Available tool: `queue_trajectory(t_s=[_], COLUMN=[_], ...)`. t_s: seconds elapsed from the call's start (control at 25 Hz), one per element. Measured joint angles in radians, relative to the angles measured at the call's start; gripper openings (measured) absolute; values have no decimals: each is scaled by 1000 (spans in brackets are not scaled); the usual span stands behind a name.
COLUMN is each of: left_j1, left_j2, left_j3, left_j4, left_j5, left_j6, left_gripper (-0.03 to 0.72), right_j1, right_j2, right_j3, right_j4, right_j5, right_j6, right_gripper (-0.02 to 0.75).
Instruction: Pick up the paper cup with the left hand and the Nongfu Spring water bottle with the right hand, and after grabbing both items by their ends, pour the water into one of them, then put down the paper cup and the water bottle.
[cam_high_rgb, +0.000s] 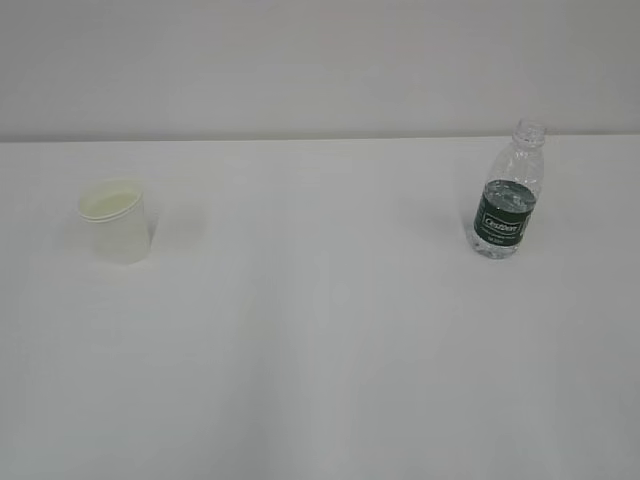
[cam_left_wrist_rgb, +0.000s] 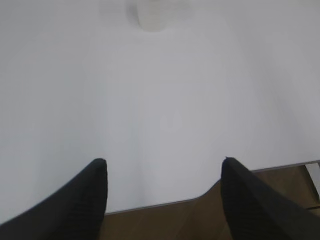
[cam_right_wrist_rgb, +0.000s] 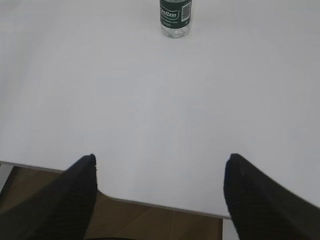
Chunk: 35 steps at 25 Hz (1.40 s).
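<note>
A small white paper cup (cam_high_rgb: 116, 222) with a rolled rim and a pale cream inside stands upright on the left part of the big white table (cam_high_rgb: 320, 340). A small clear ribbed plastic water bottle (cam_high_rgb: 506, 192) with a dark green label and no cap stands upright far over on the right part, well apart from the cup. I cannot tell how much water is in the bottle. I cannot see my arms in the view from the front, so I look through my wrist cameras. My left hand (cam_left_wrist_rgb: 165, 165) hangs over the near edge of the table. Its two black fingers (cam_left_wrist_rgb: 75, 205) are wide apart and hold nothing. The paper cup is far ahead of that hand, a blurry white shape at the top of the view, a little left of the middle. My right hand (cam_right_wrist_rgb: 160, 162) also hangs over the near edge of the table. Its two black fingers (cam_right_wrist_rgb: 260, 200) are spread wide too, with nothing between them. The bottle stands far ahead of that hand, at the top of the view, close to the middle, and only its lower part with the green label shows there. Under the table edge I can see a brown floor (cam_right_wrist_rgb: 150, 220).
</note>
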Motion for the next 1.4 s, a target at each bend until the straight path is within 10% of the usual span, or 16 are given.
queue_trajectory(t_s=[1.4], left_j1=[0], left_j2=[-140], left_j3=[7], left_j4=[0], left_j5=[-24], left_j6=[0], left_gripper=[505], right_j1=[0], right_j2=[-104], right_j3=[0], right_j4=[-13], right_j5=[1], right_j6=[2], right_gripper=[589])
